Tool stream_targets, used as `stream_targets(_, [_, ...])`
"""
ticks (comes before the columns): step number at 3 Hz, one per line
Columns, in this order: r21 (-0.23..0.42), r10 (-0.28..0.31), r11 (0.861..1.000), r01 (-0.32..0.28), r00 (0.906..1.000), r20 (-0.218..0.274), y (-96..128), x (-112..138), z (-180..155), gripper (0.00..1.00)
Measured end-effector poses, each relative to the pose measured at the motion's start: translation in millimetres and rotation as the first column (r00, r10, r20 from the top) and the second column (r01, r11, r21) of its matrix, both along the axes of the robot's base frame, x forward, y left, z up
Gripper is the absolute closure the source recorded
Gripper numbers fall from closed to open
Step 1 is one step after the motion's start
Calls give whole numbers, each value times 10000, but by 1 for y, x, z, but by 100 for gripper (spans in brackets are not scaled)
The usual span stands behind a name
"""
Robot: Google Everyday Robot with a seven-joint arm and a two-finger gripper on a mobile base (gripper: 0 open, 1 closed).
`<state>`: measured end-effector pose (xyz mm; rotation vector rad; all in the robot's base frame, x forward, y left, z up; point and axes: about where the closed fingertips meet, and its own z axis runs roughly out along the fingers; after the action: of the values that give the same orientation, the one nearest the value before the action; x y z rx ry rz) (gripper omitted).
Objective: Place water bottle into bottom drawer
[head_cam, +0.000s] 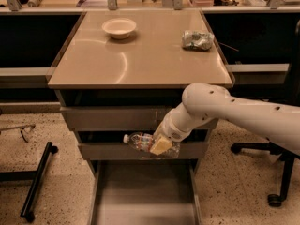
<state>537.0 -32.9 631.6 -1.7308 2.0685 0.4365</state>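
My gripper [161,146] is shut on the water bottle [140,141], a small clear crinkly bottle with its white cap pointing left. It holds the bottle lying sideways in front of the middle drawer's grey front, above the bottom drawer [143,196]. The bottom drawer is pulled out toward me, a wide grey tray with a plain floor and side rails. My white arm [234,111] reaches in from the right.
A white bowl [119,28] and a crumpled silvery-green foil bag [197,40] sit on the tan table top [140,60]. A black stand leg [37,179] lies on the floor at left. An office chair base [276,172] stands at right.
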Motion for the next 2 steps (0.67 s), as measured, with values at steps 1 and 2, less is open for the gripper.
stream_targets(1, [-569,-260,9981,247,9994,-210,13,-15,-72,100])
stream_targets(2, [-1765,-112,9843,54,9994,-317,14,-38,-157,100])
